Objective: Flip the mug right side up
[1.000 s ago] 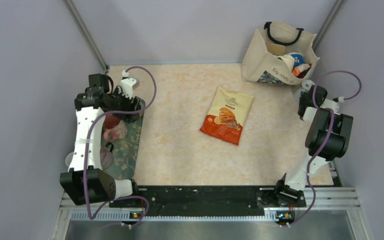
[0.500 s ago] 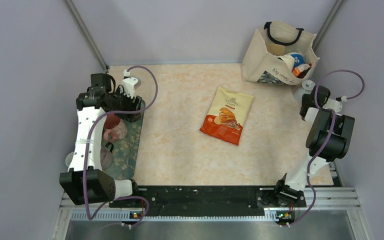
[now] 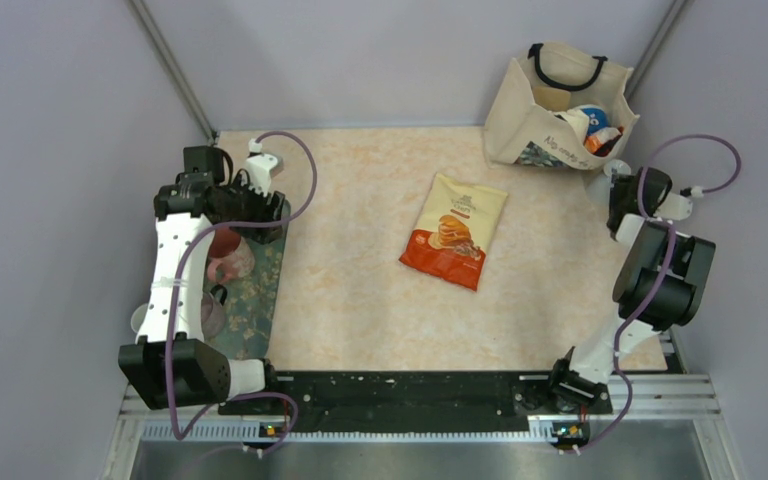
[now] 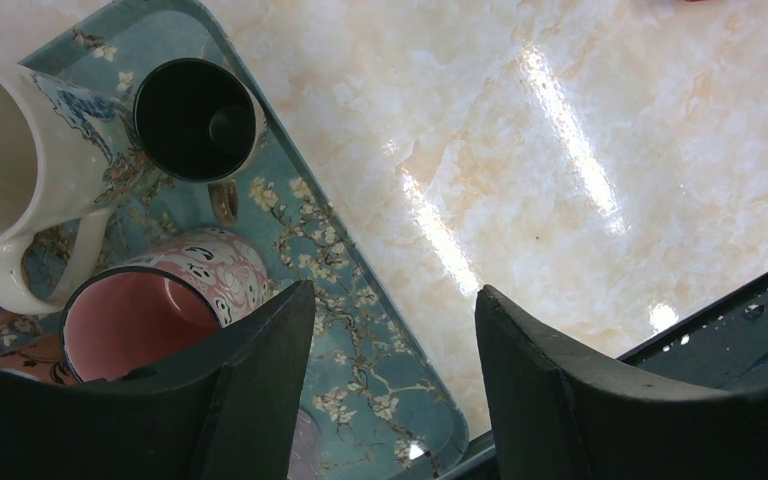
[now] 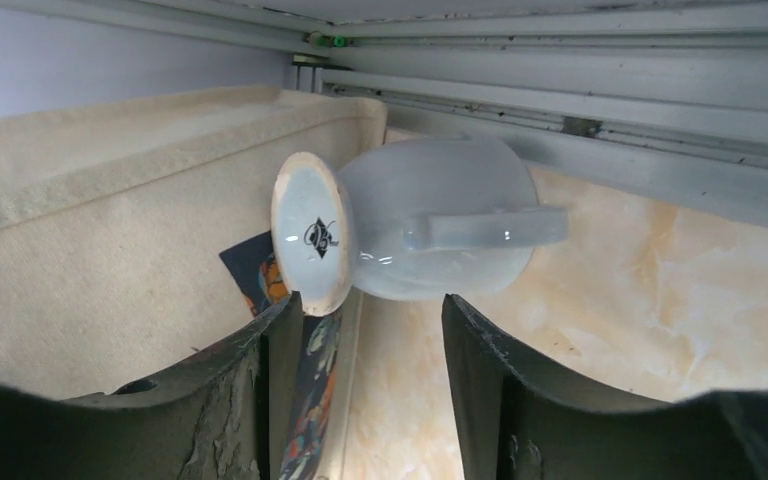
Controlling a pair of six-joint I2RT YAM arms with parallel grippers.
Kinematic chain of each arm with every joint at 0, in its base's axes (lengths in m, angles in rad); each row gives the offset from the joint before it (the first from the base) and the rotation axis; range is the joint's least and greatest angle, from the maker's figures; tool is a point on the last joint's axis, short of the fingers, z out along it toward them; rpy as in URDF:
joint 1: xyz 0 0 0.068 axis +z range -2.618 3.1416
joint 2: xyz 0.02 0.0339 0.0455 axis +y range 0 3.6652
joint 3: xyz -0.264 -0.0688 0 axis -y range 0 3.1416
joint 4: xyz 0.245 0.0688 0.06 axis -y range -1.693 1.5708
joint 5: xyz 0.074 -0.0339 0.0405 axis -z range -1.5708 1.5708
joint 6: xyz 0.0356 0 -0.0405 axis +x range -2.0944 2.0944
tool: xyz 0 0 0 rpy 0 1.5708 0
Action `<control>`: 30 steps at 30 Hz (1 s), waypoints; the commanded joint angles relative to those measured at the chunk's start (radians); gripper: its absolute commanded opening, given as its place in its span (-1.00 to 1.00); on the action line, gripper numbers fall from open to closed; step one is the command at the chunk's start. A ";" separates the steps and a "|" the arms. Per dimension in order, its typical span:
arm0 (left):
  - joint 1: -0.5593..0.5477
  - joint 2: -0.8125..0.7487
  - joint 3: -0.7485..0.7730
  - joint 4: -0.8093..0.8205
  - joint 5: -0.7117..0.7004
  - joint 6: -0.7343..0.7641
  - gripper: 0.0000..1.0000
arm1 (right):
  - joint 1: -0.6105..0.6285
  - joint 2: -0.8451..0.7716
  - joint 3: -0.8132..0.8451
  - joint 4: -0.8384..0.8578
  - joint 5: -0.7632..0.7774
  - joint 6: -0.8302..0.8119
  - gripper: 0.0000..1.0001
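Note:
A pale white mug [image 5: 430, 232] lies beside the tote bag with its marked base toward the bag and its handle toward the camera; in the top view it [image 3: 597, 184] stands bottom-up at the table's right edge. My right gripper [image 5: 370, 305] is open and empty, its tips just short of the mug, the left tip near the base rim. In the top view the right gripper [image 3: 615, 198] sits right next to the mug. My left gripper [image 4: 390, 300] is open and empty above the tray's edge, far from the mug; it also shows in the top view [image 3: 270, 208].
A cream tote bag [image 3: 558, 105] with groceries stands at the back right, touching the mug's side. A chip bag [image 3: 455, 230] lies mid-table. A floral tray [image 4: 400, 400] at the left holds a black mug [image 4: 200, 118], a white mug [image 4: 10, 150] and a pink mug [image 4: 150, 300].
My right wrist has shifted a little to the right, toward the wall, staying beside the mug. The left arm has barely moved.

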 commanded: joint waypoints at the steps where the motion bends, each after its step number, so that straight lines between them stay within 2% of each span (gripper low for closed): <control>1: -0.006 -0.024 0.032 0.037 0.012 -0.004 0.30 | -0.007 0.000 0.068 0.004 -0.055 0.103 0.08; 13: -0.008 -0.030 0.022 0.040 0.006 0.002 0.30 | -0.008 0.090 0.132 -0.057 -0.043 0.177 0.00; 21: -0.007 -0.035 0.024 0.034 0.006 0.002 0.30 | -0.009 0.119 0.206 -0.120 -0.020 0.152 -0.26; 27: -0.008 -0.042 0.049 0.025 -0.020 0.021 0.30 | -0.008 0.126 0.202 -0.154 -0.022 0.186 -0.32; 30: -0.007 -0.045 0.052 0.020 -0.020 0.028 0.30 | -0.008 0.125 0.194 -0.152 -0.022 0.195 -0.48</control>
